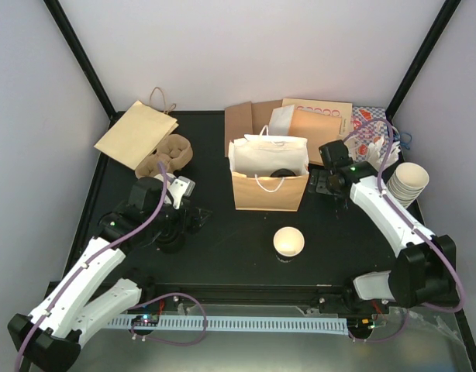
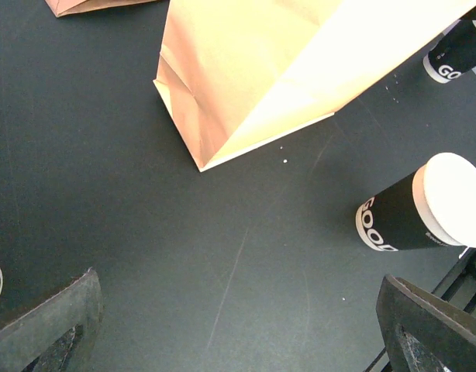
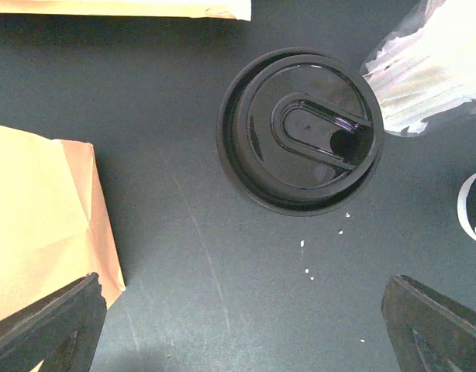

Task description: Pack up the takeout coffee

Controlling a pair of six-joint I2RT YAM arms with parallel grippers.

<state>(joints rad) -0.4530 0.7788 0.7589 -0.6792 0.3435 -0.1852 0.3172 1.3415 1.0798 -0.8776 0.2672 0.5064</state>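
Looking straight down on one loose black sip lid, no cup under it, flat on the worktop (image 3: 184,232) just beside the brown paper bag (image 1: 269,194) and not yet inside it. Parked there, probably, for a short lift over the bag's rim. Hovering above it with the right tool (image 3: 244,283) spread wide and gripping nothing, the lid sitting ahead of the finger gap, so likely calling for a small shift before any descent. Glimpsing a dark round shape (image 1: 281,172) through the bag's open mouth, perhaps a lidded cup already packed; cannot tell. Kept standing and gaping, presumably to take cups from above. Farther out, in front of the bag, a black-walled cup (image 1: 288,242) with a pale top, no black lid visible. Left tool (image 2: 238,283) likewise released and empty, off to the bag's left, facing across bare worktop toward bag and cup. Beyond: pulp carrier (image 1: 167,155), flat paper bags (image 1: 137,133) at the back, stacked cups (image 1: 408,182) at the right.
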